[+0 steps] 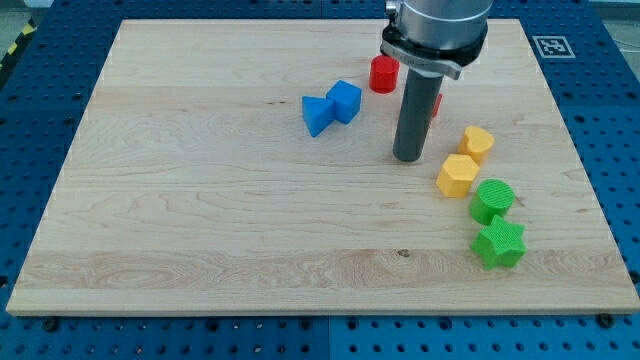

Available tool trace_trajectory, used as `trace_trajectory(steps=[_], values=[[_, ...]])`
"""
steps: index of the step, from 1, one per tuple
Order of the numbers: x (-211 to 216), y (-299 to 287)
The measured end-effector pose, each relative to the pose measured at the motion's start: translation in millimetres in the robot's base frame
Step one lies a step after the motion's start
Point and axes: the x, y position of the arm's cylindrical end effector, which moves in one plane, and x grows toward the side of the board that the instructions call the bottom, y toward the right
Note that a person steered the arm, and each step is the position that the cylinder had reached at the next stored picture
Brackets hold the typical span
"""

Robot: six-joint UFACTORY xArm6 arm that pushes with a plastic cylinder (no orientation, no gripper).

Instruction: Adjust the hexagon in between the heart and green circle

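The yellow hexagon point(458, 175) lies toward the view's right on the tabletop point(200, 200), with the yellow heart point(478, 142) just above it to the right and the green circle point(492, 200) just below it to the right. It already sits roughly between the two, close to both; whether it touches either I cannot tell.

I carry no claw, so nothing opens, closes or is held: only a dark rod, and my tip point(406, 158) rests on the board just to the left of the hexagon and slightly above it, apart from it.

In my judgement only a small correction is left: the hexagon sits a little left of the line joining heart and circle. I would drop my tip level with the hexagon's middle, then push gently rightward in a short stroke. A push from too high could drive it into the circle; too strong a push could scatter its neighbours. The green star point(499, 245), red cylinder point(384, 74) and two blue blocks point(331, 108) lie clear of this path.
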Motion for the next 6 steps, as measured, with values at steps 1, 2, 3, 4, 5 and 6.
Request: trace_trajectory(steps=[1,2,3,4,5,6], values=[[23.5,0.0],[32.0,4.5],[32.0,21.3],[32.0,44.0],[32.0,54.2],[31.9,36.3]])
